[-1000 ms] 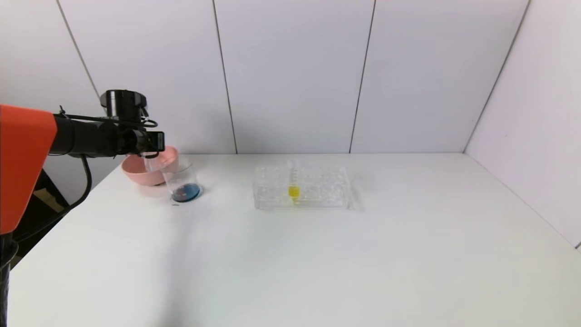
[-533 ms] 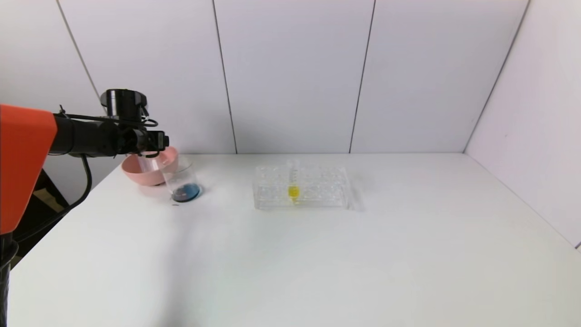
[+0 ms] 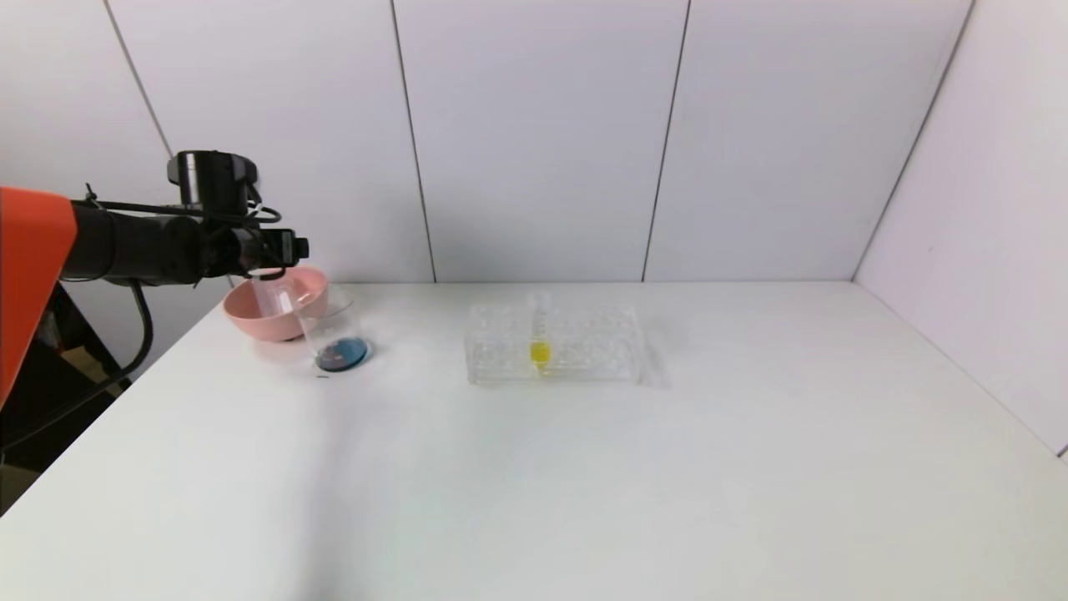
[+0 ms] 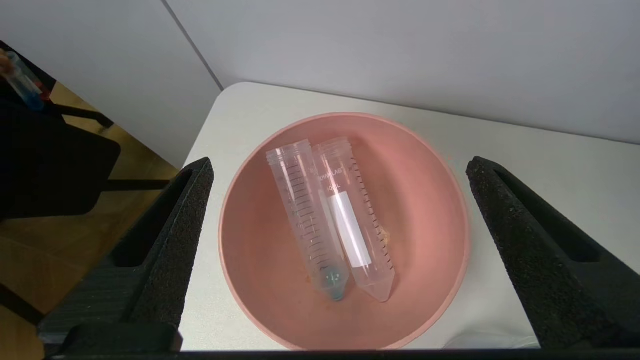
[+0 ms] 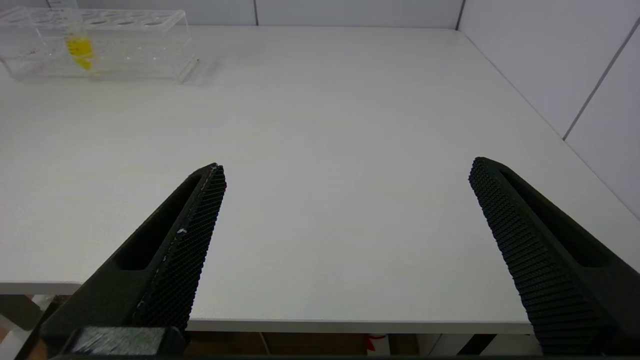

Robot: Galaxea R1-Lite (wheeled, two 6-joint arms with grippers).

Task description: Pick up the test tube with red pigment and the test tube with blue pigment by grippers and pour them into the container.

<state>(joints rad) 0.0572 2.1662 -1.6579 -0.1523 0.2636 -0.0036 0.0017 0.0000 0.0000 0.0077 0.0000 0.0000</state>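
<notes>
My left gripper point(image 3: 284, 255) hangs open and empty over the pink bowl point(image 3: 242, 321), its jaws wide on either side of the bowl point(image 4: 440, 280) in the left wrist view point(image 4: 339, 161). Two clear graduated tubes lie side by side in the bowl. One has only blue residue at its tip point(image 4: 306, 220). The other, with a white label, looks almost empty point(image 4: 367, 260). The glass beaker point(image 3: 334, 330) stands next to the bowl with dark blue liquid at its bottom. My right gripper point(image 5: 346, 164) is open and empty over the table's front edge.
A clear tube rack point(image 3: 584, 342) stands mid-table and holds a yellow-liquid tube point(image 3: 540, 351); it also shows in the right wrist view point(image 5: 125, 50). The bowl sits near the table's far left corner, close to the wall.
My left arm has risen a little above the bowl and drawn slightly back to the left. My left gripper has let go of a tube in the bowl; the beaker and the rack have not moved.
</notes>
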